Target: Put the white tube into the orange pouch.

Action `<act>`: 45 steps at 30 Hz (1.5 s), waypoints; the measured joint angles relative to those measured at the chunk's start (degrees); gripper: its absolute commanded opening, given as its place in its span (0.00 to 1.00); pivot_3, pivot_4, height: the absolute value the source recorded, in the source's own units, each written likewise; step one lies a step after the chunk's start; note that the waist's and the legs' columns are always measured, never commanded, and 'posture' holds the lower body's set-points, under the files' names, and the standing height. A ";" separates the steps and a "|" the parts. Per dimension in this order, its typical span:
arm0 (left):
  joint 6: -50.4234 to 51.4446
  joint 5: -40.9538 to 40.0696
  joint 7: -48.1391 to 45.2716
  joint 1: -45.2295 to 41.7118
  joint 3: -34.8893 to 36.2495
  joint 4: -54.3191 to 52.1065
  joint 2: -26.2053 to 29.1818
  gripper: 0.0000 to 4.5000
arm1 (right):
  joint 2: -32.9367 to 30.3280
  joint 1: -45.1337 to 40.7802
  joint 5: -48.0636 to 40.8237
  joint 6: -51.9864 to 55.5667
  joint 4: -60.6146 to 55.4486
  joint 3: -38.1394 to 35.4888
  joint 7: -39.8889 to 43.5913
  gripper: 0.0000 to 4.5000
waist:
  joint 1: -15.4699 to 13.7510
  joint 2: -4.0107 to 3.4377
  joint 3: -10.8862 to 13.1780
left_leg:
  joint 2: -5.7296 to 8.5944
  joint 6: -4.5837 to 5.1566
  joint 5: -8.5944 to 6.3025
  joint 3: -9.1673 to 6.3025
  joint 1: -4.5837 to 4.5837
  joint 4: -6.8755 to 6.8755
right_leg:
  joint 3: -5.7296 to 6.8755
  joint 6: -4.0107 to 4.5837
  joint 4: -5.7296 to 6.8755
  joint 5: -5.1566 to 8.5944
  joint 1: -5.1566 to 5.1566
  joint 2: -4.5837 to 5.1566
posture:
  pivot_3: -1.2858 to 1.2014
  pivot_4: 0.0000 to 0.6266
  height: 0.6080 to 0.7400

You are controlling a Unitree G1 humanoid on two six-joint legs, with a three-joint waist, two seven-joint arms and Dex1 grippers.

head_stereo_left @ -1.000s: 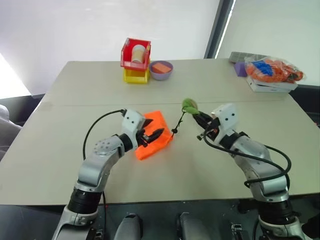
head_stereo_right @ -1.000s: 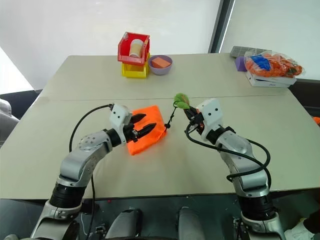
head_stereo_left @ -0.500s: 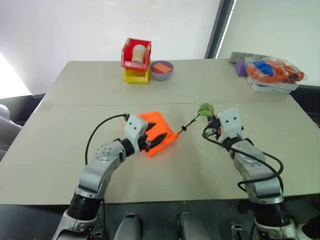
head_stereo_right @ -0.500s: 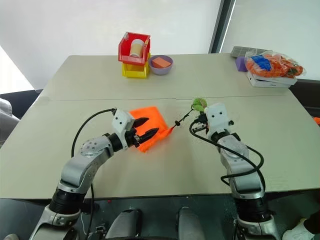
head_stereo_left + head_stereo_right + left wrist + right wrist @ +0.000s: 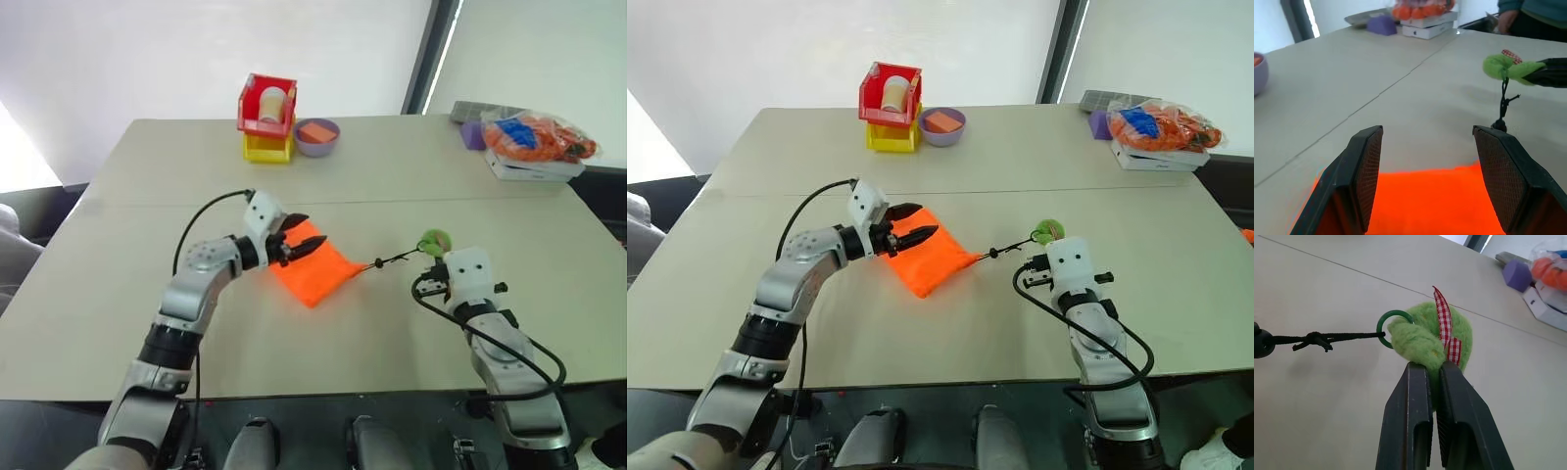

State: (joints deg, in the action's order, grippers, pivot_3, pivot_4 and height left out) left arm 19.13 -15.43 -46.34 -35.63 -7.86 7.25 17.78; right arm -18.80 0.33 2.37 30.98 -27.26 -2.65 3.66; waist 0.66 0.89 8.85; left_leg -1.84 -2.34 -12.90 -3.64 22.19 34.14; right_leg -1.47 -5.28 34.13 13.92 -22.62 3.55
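Note:
The orange pouch (image 5: pixel 318 272) lies flat at mid-table. My left gripper (image 5: pixel 306 232) stands open at the pouch's far left corner, and in the left wrist view the orange fabric (image 5: pixel 1430 200) spans the gap between its two spread fingers (image 5: pixel 1364 166). A thin black cord (image 5: pixel 392 259) runs taut from the pouch's right tip to a fuzzy green tag (image 5: pixel 1444 328) with a checked ribbon. My right gripper (image 5: pixel 1432 364) is shut on that tag, to the right of the pouch. The white tube is hidden or out of view.
At the back stand a red bin on a yellow one with a cream roll (image 5: pixel 266 117) and a purple bowl (image 5: pixel 315 137) holding an orange block. A crinkly plastic bag (image 5: pixel 534 137) sits on a white box at the back right. A person (image 5: pixel 1533 17) stands beyond the table.
My right gripper has drawn the green tag rightward and toward the near edge, pulling the cord taut. The pouch has slid right and stretched out. My left gripper has risen to the pouch's far corner.

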 measured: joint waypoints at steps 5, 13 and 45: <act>0.01 0.16 -3.26 -2.63 -3.16 1.11 -2.57 1.00 | 0.46 0.06 1.29 -0.55 -0.26 0.04 -0.20 0.00 | 0.09 0.00 0.00 | -0.01 0.00 0.00 -0.01 -0.01 -0.05 | 0.00 -0.01 0.03 0.01 -0.03 -0.02 | 0.52 0.24 1.00; 9.56 -5.41 -8.31 -4.76 -2.22 7.90 -4.56 1.00 | -1.94 -0.12 3.28 -10.83 -1.01 2.09 2.78 0.00 | 0.40 0.00 0.00 | -0.01 0.00 0.00 -0.02 -0.05 -0.04 | 0.01 -0.22 0.04 0.13 -0.03 -0.04 | 0.52 0.24 1.00; 0.36 -0.82 -10.68 3.69 -0.38 0.89 1.75 1.00 | -4.93 -13.19 5.80 -25.67 2.86 11.13 20.23 0.00 | -0.08 0.02 0.02 | -0.03 0.00 0.01 -0.03 -0.07 -0.02 | 0.00 0.01 0.08 -0.02 0.04 -0.03 | 0.52 0.24 1.00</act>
State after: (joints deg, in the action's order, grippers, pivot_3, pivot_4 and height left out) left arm 19.49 -16.25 -57.02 -31.94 -8.24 8.14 19.53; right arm -23.73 -12.86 8.17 5.31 -24.40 8.48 23.89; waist 0.58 0.91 8.87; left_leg -1.86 -2.33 -12.89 -3.67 22.12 34.12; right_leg -1.47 -5.26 34.21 13.91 -22.59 3.52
